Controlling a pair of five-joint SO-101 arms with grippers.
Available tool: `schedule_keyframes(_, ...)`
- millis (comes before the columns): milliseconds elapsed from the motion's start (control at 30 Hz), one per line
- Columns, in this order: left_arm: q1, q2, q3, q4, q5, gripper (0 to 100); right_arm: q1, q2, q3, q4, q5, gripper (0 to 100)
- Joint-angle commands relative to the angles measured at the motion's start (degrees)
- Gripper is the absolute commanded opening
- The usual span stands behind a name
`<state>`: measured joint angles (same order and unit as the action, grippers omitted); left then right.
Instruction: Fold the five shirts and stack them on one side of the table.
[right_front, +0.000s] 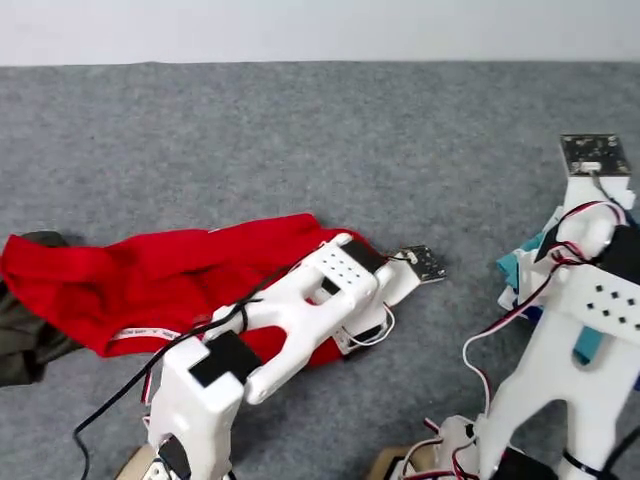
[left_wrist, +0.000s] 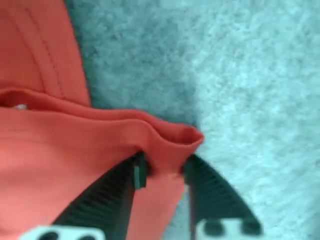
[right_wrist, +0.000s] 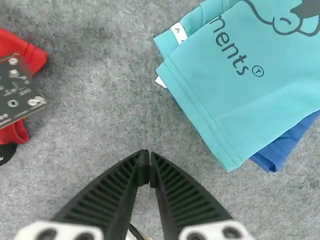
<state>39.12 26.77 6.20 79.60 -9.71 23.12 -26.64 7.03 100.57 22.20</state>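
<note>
Four garments countable, so you're around mid-task at best.

Far left edge of the high view: dark olive crumpled garment (right_front: 20, 350), unfolded, butting against the red cloth shirt (right_front: 120, 275), which overlaps it. Looks untouched; count it as pending.

Left-centre: the red cloth shirt sprawls rumpled across the grey felt-like table cover (right_front: 300, 130), not folded. The left gripper (left_wrist: 162, 170) has its jaws pinched on a doubled edge of the red fabric, and cloth bulges up between them. In the high view that grip sits at the shirt's right-hand end, under the white left arm (right_front: 300, 300). My read: you're early in the fold on this one, with no clean crease laid down yet.

Right of centre: the right gripper (right_wrist: 145, 167) has its jaws closed together on nothing. It hangs over the table cover between the red shirt's end and the stack.

Right edge: folded teal printed shirt (right_wrist: 240, 75) lies on top of a folded royal-blue shirt (right_wrist: 285, 147), whose corner pokes out underneath. In the high view this stack sits partly behind the right arm (right_front: 570, 340).

Tally as I judge it: two folded and stacked, one in hand, one waiting. For the fifth, you can't tell whether it lies lower in that stack. Once the red one is folded you have to carry it across to the right-side pile.
</note>
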Motion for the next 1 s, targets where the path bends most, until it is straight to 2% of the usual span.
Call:
schedule_keyframes(0, -0.2, 0.7, -2.2, 0.4, 0.4, 1, 0.5, -2.2, -0.2, 2.1, 0.5, 0.9)
schedule_keyframes(233, -0.9, -11.3, -2.2, 7.0, 0.3, 1, 0.5, -2.2, -0.2, 2.1, 0.5, 0.9)
schedule_keyframes(433, -8.2, -28.3, -2.2, 13.3, -0.3, 0, 0.3, -1.7, -0.2, 1.9, 0.5, 0.9)
schedule_keyframes(500, -11.5, -33.2, -2.2, 15.2, -3.3, 0, 0.2, -1.7, -0.2, 1.8, 0.5, 0.9)
schedule_keyframes(600, -18.7, -39.7, -2.2, 18.3, -7.3, 0, 0.2, -1.7, -0.2, 1.8, 0.5, 0.9)
schedule_keyframes(733, -32.3, -47.3, -2.0, 21.0, -11.7, 0, -1.8, -1.7, -0.2, 1.8, 0.5, 0.9)
schedule_keyframes(967, -58.6, -56.6, -1.5, 20.9, -18.5, 0, -16.0, -1.7, 0.4, -0.4, 0.1, 0.9)
